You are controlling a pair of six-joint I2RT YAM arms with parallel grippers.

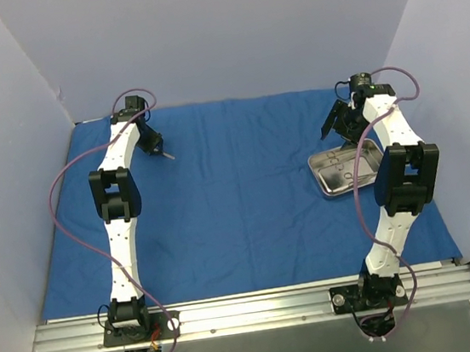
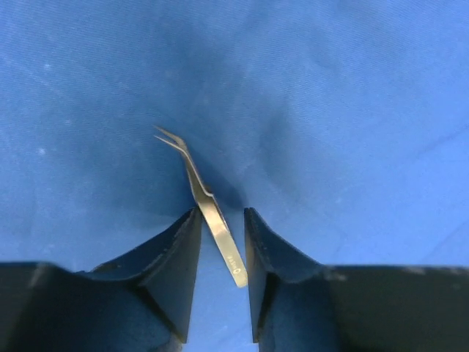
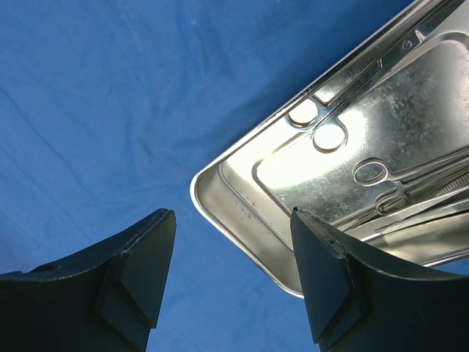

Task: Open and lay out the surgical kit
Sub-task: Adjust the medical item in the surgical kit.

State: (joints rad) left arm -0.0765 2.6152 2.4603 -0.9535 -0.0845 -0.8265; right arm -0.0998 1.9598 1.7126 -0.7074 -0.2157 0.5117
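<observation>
Here, left fingers (image 2: 168,257) astride tweezers (image 2: 209,213), grip unclear; right fingers (image 3: 139,271) wide apart above tray (image 3: 234,198) corner

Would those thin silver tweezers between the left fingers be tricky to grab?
The tweezers look polished, so probably slippery. Being so thin, they are likely light and might pivot in the left gripper. The fine bent tip could bend if knocked.

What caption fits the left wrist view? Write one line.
Left gripper straddles bent-tip tweezers over the blue cloth.
</observation>
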